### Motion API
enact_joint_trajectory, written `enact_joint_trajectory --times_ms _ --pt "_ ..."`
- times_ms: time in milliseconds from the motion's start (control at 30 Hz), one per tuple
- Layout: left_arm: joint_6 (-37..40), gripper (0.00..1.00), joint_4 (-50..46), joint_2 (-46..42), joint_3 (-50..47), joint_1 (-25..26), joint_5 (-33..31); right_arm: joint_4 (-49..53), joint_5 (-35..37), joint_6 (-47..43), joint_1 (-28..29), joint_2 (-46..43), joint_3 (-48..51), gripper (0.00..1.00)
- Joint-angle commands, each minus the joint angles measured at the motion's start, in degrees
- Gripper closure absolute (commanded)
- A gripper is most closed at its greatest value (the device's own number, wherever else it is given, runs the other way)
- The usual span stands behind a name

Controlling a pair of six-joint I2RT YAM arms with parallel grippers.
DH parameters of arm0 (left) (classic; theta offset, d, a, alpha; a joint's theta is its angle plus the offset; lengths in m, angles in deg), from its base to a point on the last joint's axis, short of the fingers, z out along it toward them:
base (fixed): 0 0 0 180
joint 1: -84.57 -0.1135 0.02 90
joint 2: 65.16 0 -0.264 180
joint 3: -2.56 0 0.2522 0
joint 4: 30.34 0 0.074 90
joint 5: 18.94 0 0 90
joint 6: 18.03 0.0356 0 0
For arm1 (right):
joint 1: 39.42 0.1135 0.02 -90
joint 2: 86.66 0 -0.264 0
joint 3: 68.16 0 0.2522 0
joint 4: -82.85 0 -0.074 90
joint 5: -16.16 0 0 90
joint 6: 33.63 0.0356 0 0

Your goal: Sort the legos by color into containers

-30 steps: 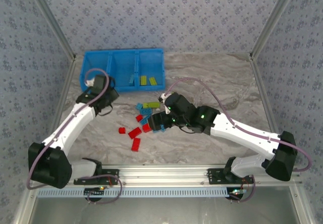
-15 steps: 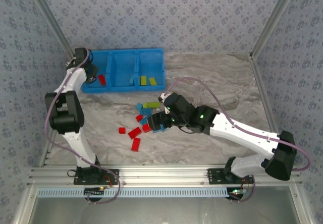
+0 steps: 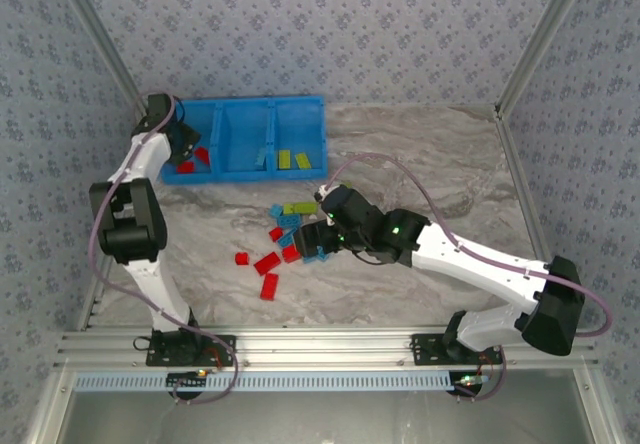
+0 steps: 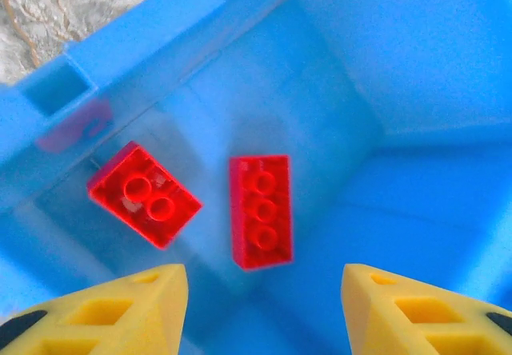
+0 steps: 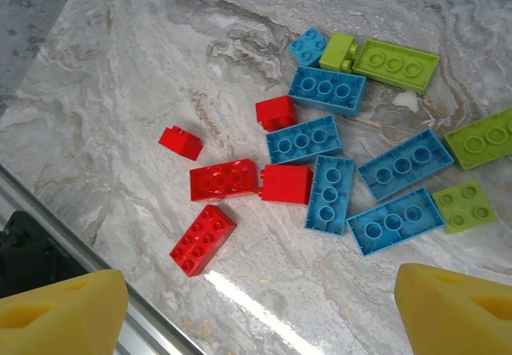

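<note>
left pincer [image 4: 264,291] now wider; second red brick [image 4: 145,194] in leftmost bin [image 4: 416,67]

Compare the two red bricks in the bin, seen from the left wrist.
The left red brick shows two hollow tubes; the right red brick shows three in a row. The left one is shorter, the right one longer. The left one lies skewed in the picture, the right one straight. Both are red, studs down, apart, inside the same blue bin.
</note>
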Motion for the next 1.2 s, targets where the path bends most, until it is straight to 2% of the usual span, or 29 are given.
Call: enact_joint_trajectory --times_ms 0,67,167,333,400,533,567,700,867,967,1167 --pt "1.95 0.46 -0.34 -12.13 -2.34 2.15 0.75 2.49 5.78 2.07 -0.66 0.12 -0.66 0.1" --pt "3.25 0.47 0.06 -19.97 -6.76 4.69 -0.16 2.99 6.8 3.97 -1.94 0.75 -0.29 0.1" --pt "7.74 0.47 1.73 -32.73 -15.04 11.26 -2.87 1.87 6.6 4.94 -4.35 2.46 0.76 0.1" --pt "19.62 0.46 -1.46 -49.09 -24.97 29.0 -11.68 -1.59 8.13 7.83 -10.54 6.01 3.41 0.09" --pt "24.47 0.45 -3.29 -52.56 -27.32 33.5 -8.26 -2.86 8.06 8.77 -13.52 9.04 3.12 0.09" --pt "35.73 0.34 -9.83 -55.89 -28.99 39.31 6.39 -5.63 8.75 6.46 -18.51 17.74 -0.16 0.12" --pt "37.45 0.31 -11.33 -56.17 -29.08 40.53 8.12 -6.5 10.01 5.25 -19.24 19.86 -1.15 0.12" --pt "40.04 0.22 -18.47 -55.53 -28.93 46.5 5.21 -6.64 11.78 -0.22 -22.42 31.32 -9.94 0.19" --pt "40.0 0.03 -23.01 -56.25 -29.47 51.02 3.53 -5.13 9.71 -2.91 -24.02 41.56 -18.52 0.26" --pt "39.96 0.01 -24.3 -58.7 -30.55 51.29 2.94 -4.45 8.95 -2.22 -24.63 44.25 -20.19 0.34" --pt "41.84 0.01 -22.89 -63.33 -34.53 51.34 -0.62 -5.37 7.27 -2.33 -25.37 43.34 -18.71 0.69"
